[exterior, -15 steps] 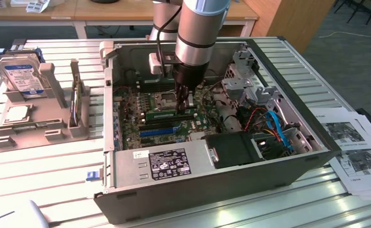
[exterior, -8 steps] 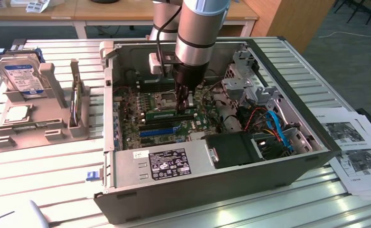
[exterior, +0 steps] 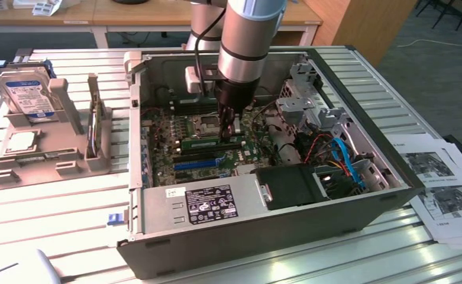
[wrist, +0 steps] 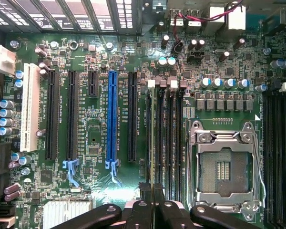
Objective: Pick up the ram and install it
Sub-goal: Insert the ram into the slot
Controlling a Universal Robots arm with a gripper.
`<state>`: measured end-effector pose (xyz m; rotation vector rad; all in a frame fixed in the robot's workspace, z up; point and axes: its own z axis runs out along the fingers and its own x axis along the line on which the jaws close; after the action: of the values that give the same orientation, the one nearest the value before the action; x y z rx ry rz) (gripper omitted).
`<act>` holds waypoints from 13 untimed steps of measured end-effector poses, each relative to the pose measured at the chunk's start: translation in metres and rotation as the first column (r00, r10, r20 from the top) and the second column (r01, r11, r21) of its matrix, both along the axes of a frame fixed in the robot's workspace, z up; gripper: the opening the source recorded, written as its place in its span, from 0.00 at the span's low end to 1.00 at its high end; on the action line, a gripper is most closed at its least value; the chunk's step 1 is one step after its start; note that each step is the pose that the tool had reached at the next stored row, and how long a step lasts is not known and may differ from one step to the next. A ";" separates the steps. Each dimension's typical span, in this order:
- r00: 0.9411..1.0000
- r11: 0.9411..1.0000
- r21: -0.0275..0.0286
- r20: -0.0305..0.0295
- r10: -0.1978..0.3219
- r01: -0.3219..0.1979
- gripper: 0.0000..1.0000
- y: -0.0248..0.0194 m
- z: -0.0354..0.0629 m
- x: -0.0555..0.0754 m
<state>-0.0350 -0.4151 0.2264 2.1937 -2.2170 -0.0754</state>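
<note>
**Beside the processor socket [exterior: 209, 124]: seating the ram**

Gripper [exterior: 229, 131] clamped on the ram [exterior: 211, 142], which stands on edge along the slot just beside the socket. Seated or not: cannot tell. Judgement: press straight down, stick upright, both ends level.

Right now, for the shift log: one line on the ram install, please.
gripper | shut on ram | ram edge-down at memory slots beside CPU socket, inside case | seated: cannot tell
</note>
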 end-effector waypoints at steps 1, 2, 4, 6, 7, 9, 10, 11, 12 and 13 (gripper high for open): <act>1.000 1.000 0.000 0.000 0.000 0.000 0.12 0.0000 -0.0002 0.000; 1.000 1.000 0.000 0.000 0.000 0.000 0.12 0.0000 -0.0007 0.000; 1.000 1.000 0.000 0.000 0.000 0.000 0.12 0.0000 -0.0013 0.000; 1.000 1.000 0.000 0.000 0.000 0.000 0.12 0.0000 -0.0017 0.000; 1.000 1.000 0.000 0.000 0.000 0.000 0.12 0.0000 -0.0020 0.000; 1.000 1.000 0.000 0.000 0.000 0.000 0.12 0.0000 -0.0024 0.000; 1.000 1.000 0.000 0.000 0.000 0.000 0.12 0.0000 -0.0027 0.000; 1.000 1.000 0.000 0.000 0.000 0.000 0.12 0.0000 -0.0030 0.000; 1.000 1.000 0.000 0.000 0.000 0.000 0.12 0.0000 -0.0033 0.000; 1.000 1.000 0.000 0.000 0.000 0.000 0.12 0.0000 -0.0036 0.000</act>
<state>-0.0350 -0.4151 0.2228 2.1940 -2.2172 -0.0751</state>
